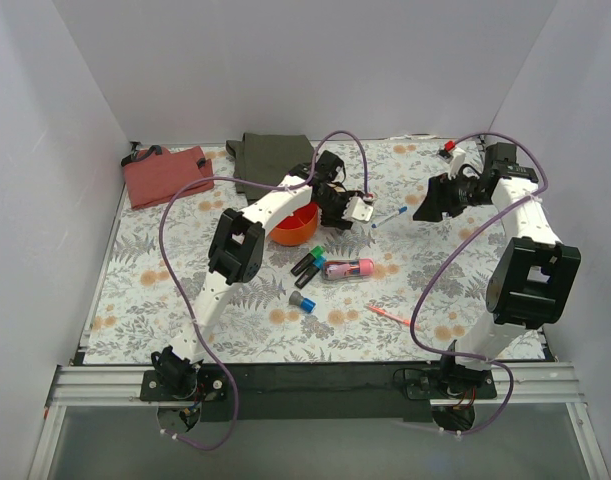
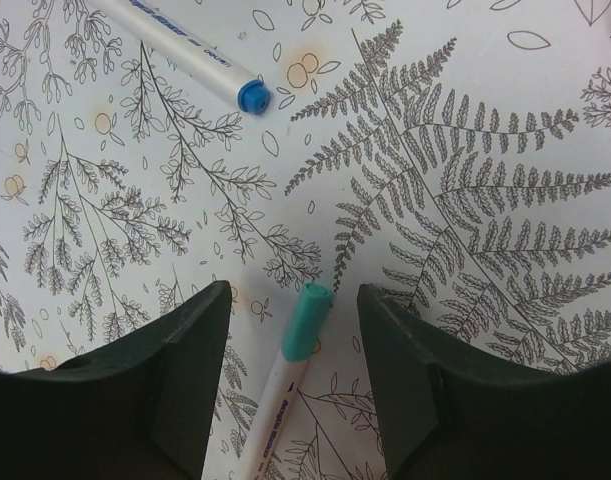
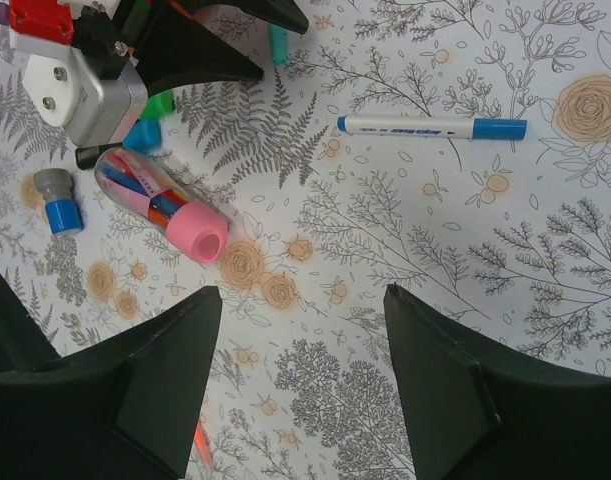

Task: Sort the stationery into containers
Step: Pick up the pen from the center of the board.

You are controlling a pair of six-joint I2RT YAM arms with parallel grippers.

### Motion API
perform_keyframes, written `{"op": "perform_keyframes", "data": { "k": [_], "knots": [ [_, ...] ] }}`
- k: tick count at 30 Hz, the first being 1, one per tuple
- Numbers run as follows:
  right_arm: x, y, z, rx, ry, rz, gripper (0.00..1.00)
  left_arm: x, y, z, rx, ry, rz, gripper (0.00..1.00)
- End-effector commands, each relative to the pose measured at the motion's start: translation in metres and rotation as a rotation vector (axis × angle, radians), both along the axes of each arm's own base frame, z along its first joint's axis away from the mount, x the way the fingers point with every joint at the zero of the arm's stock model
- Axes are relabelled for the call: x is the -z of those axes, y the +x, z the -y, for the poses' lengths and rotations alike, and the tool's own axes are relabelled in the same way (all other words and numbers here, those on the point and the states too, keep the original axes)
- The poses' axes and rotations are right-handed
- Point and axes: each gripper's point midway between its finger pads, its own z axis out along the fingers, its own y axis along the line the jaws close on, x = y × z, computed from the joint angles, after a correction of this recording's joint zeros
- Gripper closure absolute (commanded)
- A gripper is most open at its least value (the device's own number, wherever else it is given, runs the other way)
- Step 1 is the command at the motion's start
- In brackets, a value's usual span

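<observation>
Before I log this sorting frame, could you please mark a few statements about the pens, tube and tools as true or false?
1. The left tool is open, with the teal-capped pen lying below the gap between its fingers. True.
2. The right tool grips the blue-capped pen. False: it is open and empty; that pen lies on the table.
3. The pink-capped tube sits in the orange bowl. False: it lies on the table outside the bowl.
4. The red cloth lies at the far left of the table. True.
</observation>
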Motion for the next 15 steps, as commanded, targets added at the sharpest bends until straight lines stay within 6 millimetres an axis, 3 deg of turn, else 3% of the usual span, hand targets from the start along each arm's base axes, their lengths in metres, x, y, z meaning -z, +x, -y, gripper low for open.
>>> {"op": "perform_keyframes", "data": {
  "k": [1, 15],
  "knots": [
    [0.0, 0.001, -0.001, -0.001, 0.058, -0.015, 0.26, -0.003, -0.003, -0.002, 0.005, 0.027, -0.017, 0.48],
    [-0.007, -0.003, -0.001, -0.031, 0.194, -0.051, 0.29, 0.048, -0.021, -0.02, -0.054, 0.149, -0.168, 0.46]
  ]
}}
